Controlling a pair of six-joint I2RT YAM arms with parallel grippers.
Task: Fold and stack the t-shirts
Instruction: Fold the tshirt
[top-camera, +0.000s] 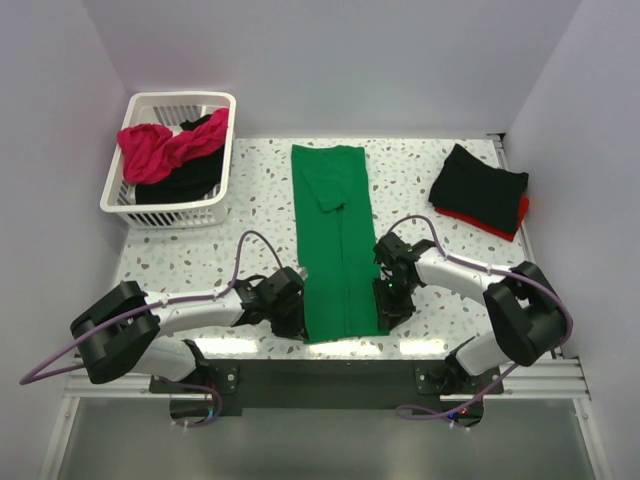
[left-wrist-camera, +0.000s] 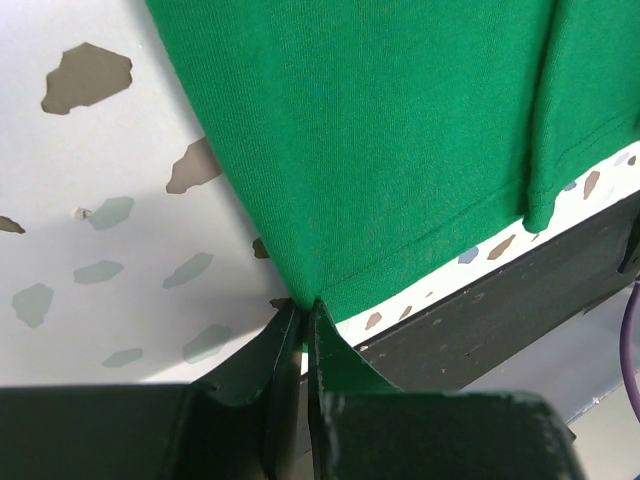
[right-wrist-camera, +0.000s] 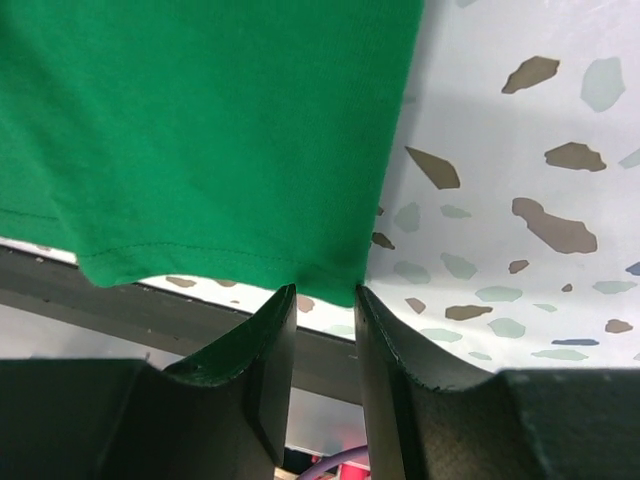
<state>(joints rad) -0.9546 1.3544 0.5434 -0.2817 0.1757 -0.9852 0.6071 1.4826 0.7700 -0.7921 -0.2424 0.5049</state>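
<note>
Lying folded long and narrow, green t-shirt (top-camera: 335, 250), left gripper (left-wrist-camera: 305, 306) pinching hem, right gripper (right-wrist-camera: 325, 292) parted.

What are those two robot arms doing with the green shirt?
Two robot arms are folding a green t-shirt. It lies on the table, already folded into a long strip. The left gripper is pinched shut on one near corner; the right gripper sits at the other near corner, jaws apart. At the right, a folded black shirt rests on a red shirt. A pink shirt and a loose black shirt sit in the white basket.
</note>
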